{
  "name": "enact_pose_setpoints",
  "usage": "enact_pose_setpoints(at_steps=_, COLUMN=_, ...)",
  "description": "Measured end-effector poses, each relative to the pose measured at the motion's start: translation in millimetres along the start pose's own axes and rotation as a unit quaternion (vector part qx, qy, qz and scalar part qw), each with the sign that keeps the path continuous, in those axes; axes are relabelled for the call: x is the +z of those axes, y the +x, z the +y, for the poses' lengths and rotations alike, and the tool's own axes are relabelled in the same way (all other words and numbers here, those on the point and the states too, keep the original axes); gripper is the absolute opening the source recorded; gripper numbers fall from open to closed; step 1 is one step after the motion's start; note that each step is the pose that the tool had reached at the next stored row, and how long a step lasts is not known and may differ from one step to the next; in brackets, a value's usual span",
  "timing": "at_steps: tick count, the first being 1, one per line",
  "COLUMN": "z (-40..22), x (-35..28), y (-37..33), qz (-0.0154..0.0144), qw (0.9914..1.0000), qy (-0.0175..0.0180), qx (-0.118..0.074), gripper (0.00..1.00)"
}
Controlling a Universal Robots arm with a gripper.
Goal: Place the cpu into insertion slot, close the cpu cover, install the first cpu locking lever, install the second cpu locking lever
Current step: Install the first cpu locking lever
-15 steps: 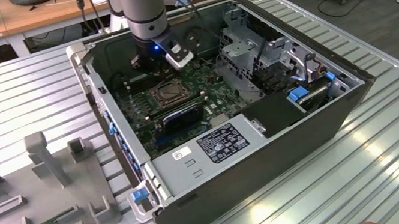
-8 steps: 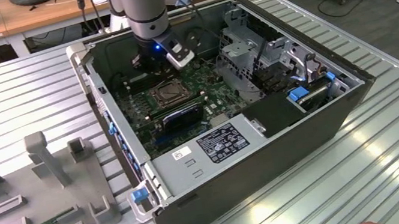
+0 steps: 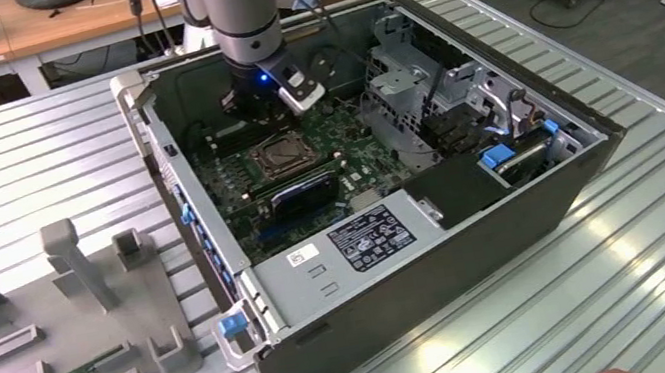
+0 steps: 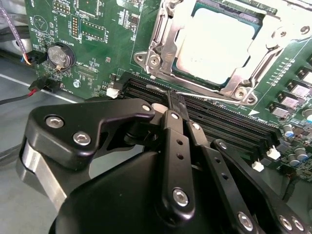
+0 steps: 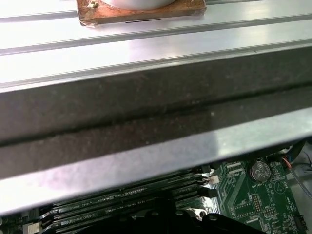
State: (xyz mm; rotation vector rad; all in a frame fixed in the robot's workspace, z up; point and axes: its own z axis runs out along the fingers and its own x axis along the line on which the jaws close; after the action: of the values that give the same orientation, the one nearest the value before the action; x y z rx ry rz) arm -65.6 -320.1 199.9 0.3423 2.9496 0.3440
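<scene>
Cpu (image 4: 214, 44) sits under shut cpu cover (image 4: 163, 46). Gripper (image 4: 174, 100) fingers together, tip at thin locking lever (image 4: 219, 101). Danger: tip may slip off springy lever and hit memory slots (image 4: 229, 127).

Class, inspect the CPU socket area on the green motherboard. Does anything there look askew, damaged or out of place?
Nothing looks damaged. The cpu lies flat and square, with the cpu cover down around it. One thin lever lies along the cover's edge by the pincer; whether it is latched cannot be told.

robotics lab, slatted metal bench (image 3: 32, 166), open computer case (image 3: 455, 267), desks (image 3: 75, 22)
</scene>
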Motion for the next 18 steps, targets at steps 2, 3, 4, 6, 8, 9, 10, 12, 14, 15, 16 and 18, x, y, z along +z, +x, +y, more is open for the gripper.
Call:
enact_pose_setpoints(at_steps=2, z=0.1, x=0.3, y=-0.4, qz=0.0, qw=1.0, qy=0.0002, qx=0.0, gripper=0.11)
enact_pose_setpoints(at_steps=3, z=0.2, x=0.4, y=-0.6, qz=0.0, qw=1.0, qy=0.0002, qx=0.0, gripper=0.11)
enact_pose_setpoints(at_steps=4, z=0.3, x=0.6, y=-0.8, qz=0.0, qw=1.0, qy=0.0003, qx=0.0, gripper=0.11)
enact_pose_setpoints(at_steps=6, z=0.4, x=1.0, y=-1.3, qz=0.0, qw=1.0, qy=0.0003, qx=0.0, gripper=0.11)
enact_pose_setpoints(at_steps=8, z=0.4, x=1.4, y=-1.8, qz=0.0, qw=1.0, qy=0.0003, qx=0.0, gripper=0.11)
enact_pose_setpoints(at_steps=9, z=0.4, x=1.6, y=-2.0, qz=0.0, qw=1.0, qy=0.0003, qx=0.0, gripper=0.11)
enact_pose_setpoints(at_steps=10, z=0.4, x=1.8, y=-2.1, qz=0.0, qw=1.0, qy=0.0003, qx=0.0, gripper=0.11)
enact_pose_setpoints(at_steps=12, z=0.4, x=2.2, y=-2.4, qz=0.0, qw=1.0, qy=0.0004, qx=0.0, gripper=0.11)
enact_pose_setpoints(at_steps=14, z=0.4, x=2.6, y=-2.8, qz=0.0, qw=1.0, qy=0.0004, qx=0.0, gripper=0.11)
enact_pose_setpoints(at_steps=15, z=0.4, x=2.8, y=-2.9, qz=0.0, qw=1.0, qy=0.0005, qx=0.0, gripper=0.11)
enact_pose_setpoints(at_steps=16, z=0.4, x=3.0, y=-3.2, qz=0.0, qw=1.0, qy=0.0005, qx=0.0, gripper=0.11)
enact_pose_setpoints(at_steps=18, z=0.4, x=3.4, y=-3.6, qz=0.0, qw=1.0, qy=0.0005, qx=0.0, gripper=0.11)
